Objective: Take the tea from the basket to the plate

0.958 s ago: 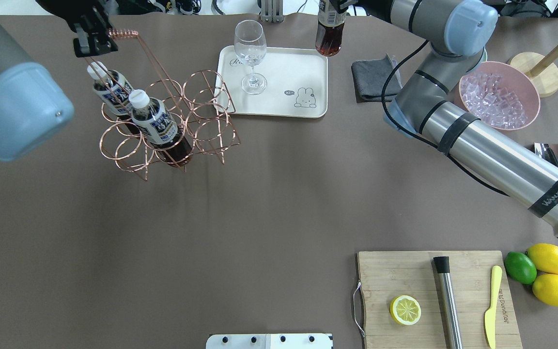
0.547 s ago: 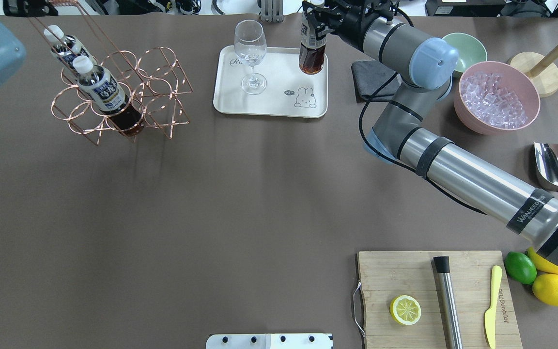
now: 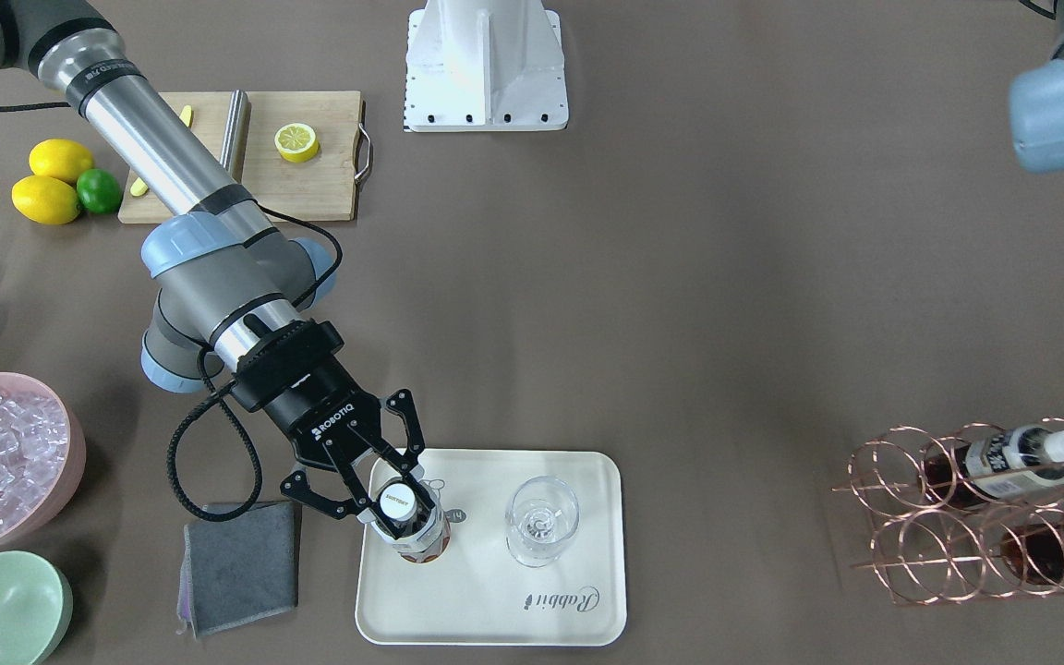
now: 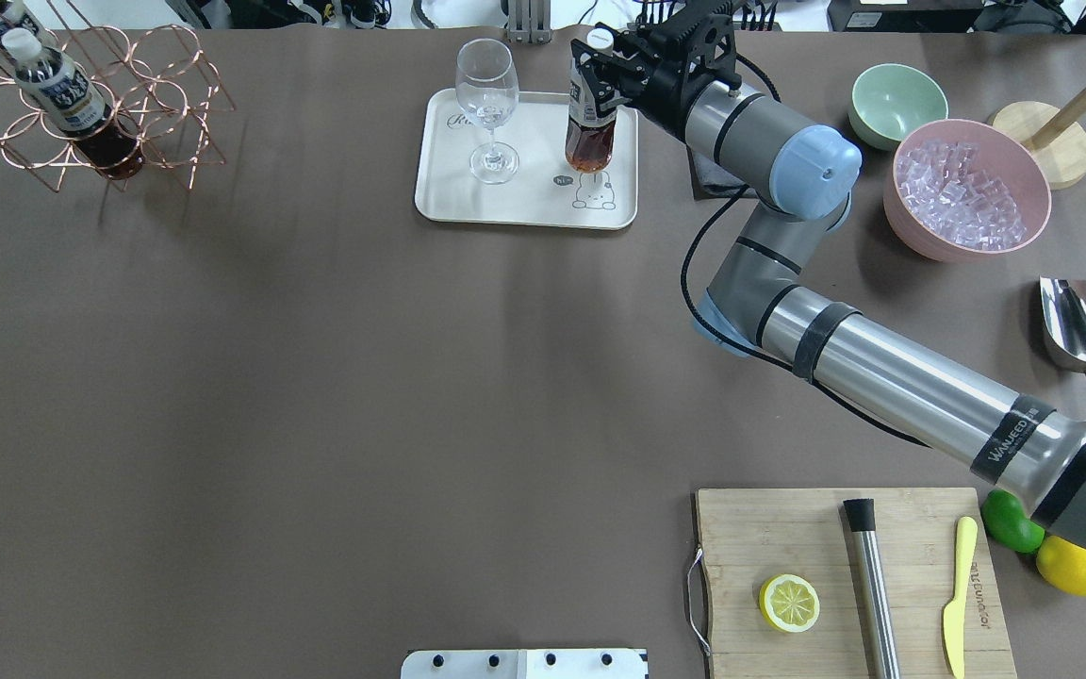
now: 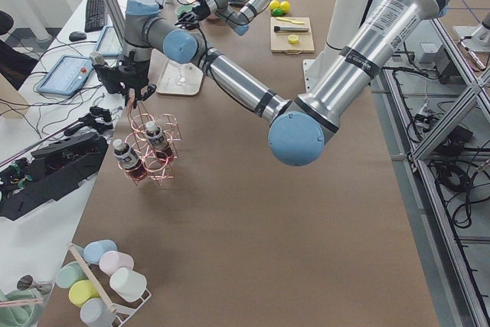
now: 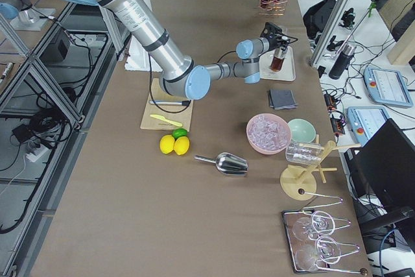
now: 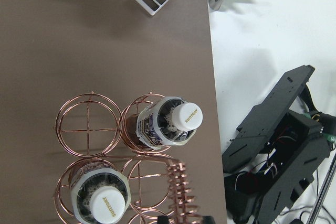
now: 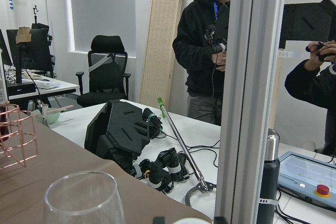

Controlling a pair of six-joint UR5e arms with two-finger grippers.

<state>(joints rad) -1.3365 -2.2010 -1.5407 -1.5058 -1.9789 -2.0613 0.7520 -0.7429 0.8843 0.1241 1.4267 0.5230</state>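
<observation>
Placement of the tea on the plate. The tea (image 4: 588,132) is held upright with its base just above the plate (image 4: 524,203), at the edge away from the wine glass (image 4: 486,104) and beside the printed animal drawing. The right gripper (image 3: 391,494) reaches in over that same edge of the plate. Its fingers are clamped on the bottle's neck just under the white cap, so the bottle's long axis runs straight down from between the fingers toward the plate.

Release would probably call for the fingers to part and draw back up and away from the glass, which stands on the plate just beside the tea. The basket (image 4: 152,90), with 2 more bottles (image 4: 72,99) in it, is well apart from the plate. The left gripper (image 5: 126,82) is holding its wire handle.

Compared with 0.5 s ago, the tea is lower and further over the plate, and the basket lies farther from the plate.
</observation>
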